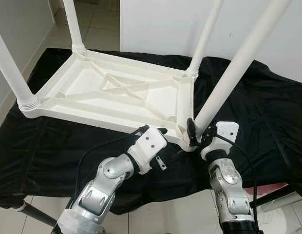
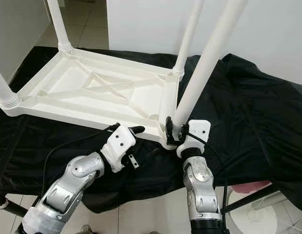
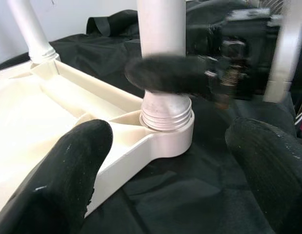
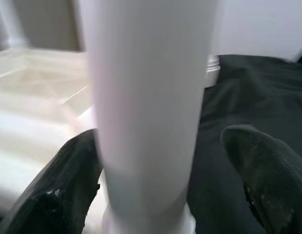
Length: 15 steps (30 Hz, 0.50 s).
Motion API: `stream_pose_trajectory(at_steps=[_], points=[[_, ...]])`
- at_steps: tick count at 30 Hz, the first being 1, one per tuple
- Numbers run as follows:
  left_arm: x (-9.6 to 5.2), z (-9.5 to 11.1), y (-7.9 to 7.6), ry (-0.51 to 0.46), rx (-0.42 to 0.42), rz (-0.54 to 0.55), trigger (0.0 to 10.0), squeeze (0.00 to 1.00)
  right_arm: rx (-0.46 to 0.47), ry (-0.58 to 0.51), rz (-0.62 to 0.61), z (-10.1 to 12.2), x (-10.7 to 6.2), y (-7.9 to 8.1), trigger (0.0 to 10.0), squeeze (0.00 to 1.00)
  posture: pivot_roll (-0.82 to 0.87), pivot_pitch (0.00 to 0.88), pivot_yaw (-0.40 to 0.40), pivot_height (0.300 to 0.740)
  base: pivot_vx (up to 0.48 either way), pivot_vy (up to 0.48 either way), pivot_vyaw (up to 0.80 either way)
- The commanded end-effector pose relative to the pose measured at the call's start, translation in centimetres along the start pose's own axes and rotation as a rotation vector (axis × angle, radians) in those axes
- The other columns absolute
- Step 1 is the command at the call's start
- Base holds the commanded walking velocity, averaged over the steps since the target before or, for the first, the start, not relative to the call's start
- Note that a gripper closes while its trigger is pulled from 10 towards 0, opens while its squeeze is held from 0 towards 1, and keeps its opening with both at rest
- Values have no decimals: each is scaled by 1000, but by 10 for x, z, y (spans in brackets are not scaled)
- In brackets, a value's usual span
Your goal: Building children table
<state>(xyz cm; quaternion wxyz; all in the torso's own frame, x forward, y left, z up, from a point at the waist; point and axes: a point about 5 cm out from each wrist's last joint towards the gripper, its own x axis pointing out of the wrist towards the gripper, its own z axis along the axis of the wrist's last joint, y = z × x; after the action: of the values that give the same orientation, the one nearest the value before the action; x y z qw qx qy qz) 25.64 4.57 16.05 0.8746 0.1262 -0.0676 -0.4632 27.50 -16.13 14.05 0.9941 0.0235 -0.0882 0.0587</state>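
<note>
Closest in, the right gripper (image 1: 198, 132) has its fingers spread around the base of the near leg (image 1: 238, 66), not pinching it. The left gripper (image 1: 152, 130) is open too, just beside the same corner socket (image 3: 166, 127). The white table (image 1: 112, 92) lies flipped on the black cloth (image 1: 268, 122), three more legs sticking up behind.

A crumpled black cloth (image 1: 268, 112) covers the surface, which stands on a pale tiled floor (image 1: 97, 29) before a plain white wall (image 1: 160, 24), all in soft, even light.
</note>
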Motion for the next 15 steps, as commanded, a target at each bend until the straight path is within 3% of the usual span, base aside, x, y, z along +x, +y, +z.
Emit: stream_pose_trajectory(at_steps=[1, 8, 15], points=[[0, -2, 3, 4, 12, 18, 10000, 0, 22, 3, 37, -2, -5, -6, 10000, 0, -12, 70, -102, 740, 0, 0, 0], [-5, -1, 10, 13, 17, 20, 10000, 0, -7, 24, 153, -4, -8, -14, 10000, 0, -19, 105, -83, 740, 0, 0, 0], [-6, 0, 2, -2, 34, -15, 10000, 0, -62, 53, 298, -6, 1, -23, 10000, 0, -13, 118, -84, 740, 0, 0, 0]])
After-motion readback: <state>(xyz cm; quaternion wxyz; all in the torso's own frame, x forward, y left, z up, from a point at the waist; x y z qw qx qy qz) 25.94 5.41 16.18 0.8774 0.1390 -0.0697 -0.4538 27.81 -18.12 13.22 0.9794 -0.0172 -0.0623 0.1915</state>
